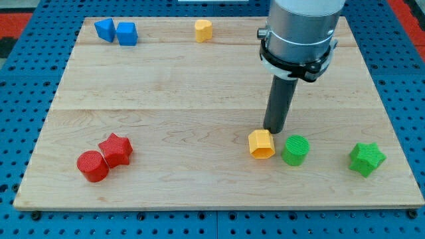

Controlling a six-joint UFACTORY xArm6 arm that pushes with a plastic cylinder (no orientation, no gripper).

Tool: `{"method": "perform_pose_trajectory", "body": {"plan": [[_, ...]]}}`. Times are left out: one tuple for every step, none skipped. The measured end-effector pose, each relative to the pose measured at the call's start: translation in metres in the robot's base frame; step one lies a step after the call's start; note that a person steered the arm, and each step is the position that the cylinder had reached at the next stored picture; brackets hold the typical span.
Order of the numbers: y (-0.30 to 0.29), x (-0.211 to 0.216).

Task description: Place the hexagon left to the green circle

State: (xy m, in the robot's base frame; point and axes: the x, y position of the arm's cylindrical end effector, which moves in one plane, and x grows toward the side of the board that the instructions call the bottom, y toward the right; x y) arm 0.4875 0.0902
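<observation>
The yellow hexagon lies on the wooden board just left of the green circle, with a thin gap or light contact between them. My tip stands right behind the hexagon, at its upper right edge, and above-left of the green circle. The rod rises from there toward the view's top right.
A green star lies at the right edge. A red circle and a red star sit together at the lower left. Two blue blocks are at the top left. A yellow heart-like block is at the top middle.
</observation>
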Motion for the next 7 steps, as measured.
{"method": "perform_pose_trajectory", "body": {"plan": [[-0.006,0.001],[-0.021,-0.004],[-0.018,-0.093],[-0.018,-0.162],[-0.005,-0.231],[-0.007,-0.296],[-0.049,-0.295]]}}
